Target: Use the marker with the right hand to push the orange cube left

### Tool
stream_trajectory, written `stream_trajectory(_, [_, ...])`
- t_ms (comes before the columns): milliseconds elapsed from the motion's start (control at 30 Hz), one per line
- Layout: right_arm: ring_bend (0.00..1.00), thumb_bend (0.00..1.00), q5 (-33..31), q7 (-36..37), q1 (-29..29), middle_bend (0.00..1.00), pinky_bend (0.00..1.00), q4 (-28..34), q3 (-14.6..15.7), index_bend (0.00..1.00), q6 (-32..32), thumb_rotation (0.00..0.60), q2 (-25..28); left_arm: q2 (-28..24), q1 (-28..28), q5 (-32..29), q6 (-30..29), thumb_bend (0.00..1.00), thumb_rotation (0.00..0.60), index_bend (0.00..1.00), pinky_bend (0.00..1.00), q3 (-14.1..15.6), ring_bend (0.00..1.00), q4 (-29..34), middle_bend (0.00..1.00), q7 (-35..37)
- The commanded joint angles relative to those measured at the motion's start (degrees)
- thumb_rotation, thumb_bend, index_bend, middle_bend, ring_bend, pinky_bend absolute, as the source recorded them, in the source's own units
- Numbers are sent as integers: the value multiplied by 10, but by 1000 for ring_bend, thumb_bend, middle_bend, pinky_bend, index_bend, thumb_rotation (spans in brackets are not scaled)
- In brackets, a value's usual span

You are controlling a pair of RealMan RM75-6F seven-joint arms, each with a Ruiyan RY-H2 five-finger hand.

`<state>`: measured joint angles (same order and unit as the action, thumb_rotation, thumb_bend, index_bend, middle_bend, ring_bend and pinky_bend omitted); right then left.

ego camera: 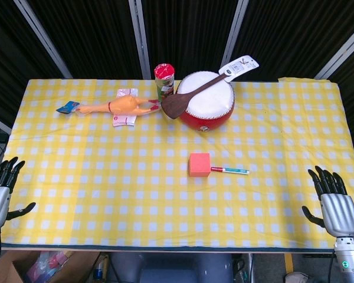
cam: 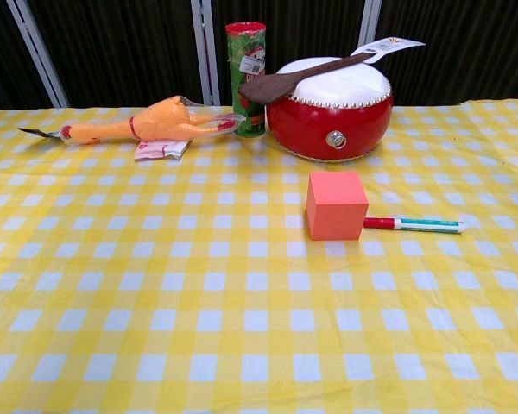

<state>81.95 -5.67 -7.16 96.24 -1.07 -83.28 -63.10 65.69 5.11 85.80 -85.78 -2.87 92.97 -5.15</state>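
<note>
Looking at a task barely begun, by the lie of things: marker point(ego camera: 229, 171) lying flat on the yellow checked cloth point(ego camera: 106, 188) just right of centre in the head view, red end pointing at and seemingly touching the right face of the orange cube point(ego camera: 199, 164), though no hand is anywhere near it. Resting at the lower right corner of the frame, well apart from the marker, right hand point(ego camera: 336, 209) showing fingers spread and upright, holding nothing. Sitting at the lower left edge likewise, left hand point(ego camera: 0, 191) with fingers apart and empty. Still remaining, as a judgement: reaching in, picking up the marker, setting its tip against the cube, pushing toward the left of the frame. Standing along the upper middle, out of the cube's path: red drum point(ego camera: 207, 100) with a wooden spoon point(ego camera: 192, 97) across it, snack can point(ego camera: 164, 81), rubber chicken point(ego camera: 121, 107)
</note>
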Motion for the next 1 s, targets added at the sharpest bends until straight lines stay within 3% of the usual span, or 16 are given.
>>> stream_trajectory(33, [0, 337, 3, -6, 0, 0, 0, -1, -2, 0, -1, 600, -2, -1, 0, 0, 0, 0, 600, 0, 0, 0, 0, 1, 0, 3])
stream_trajectory(333, [0, 337, 0, -25, -18, 0, 0, 17, -21, 2, 16, 600, -1, -3, -1, 14, -4, 0, 600, 0, 0, 7, 0, 2, 0, 2])
stream_trajectory(433, [0, 337, -11, -48, -42, 0, 0, 38, -37, 65, 45, 600, -5, -2, -2, 7, -1, 0, 600, 0, 0, 6, 0, 2, 0, 2])
stream_trajectory(700, [0, 338, -128, -183, -132, 93, 0, 45, -98, 316, 132, 600, -82, -7, -2, 5, 1, 0, 600, 0, 0, 7, 0, 4, 0, 9])
stream_trajectory(1000, [0, 338, -232, -255, -184, 112, 0, -12, -120, 348, 163, 600, -174, -14, -6, 8, -4, 0, 600, 0, 0, 9, 0, 2, 0, 23])
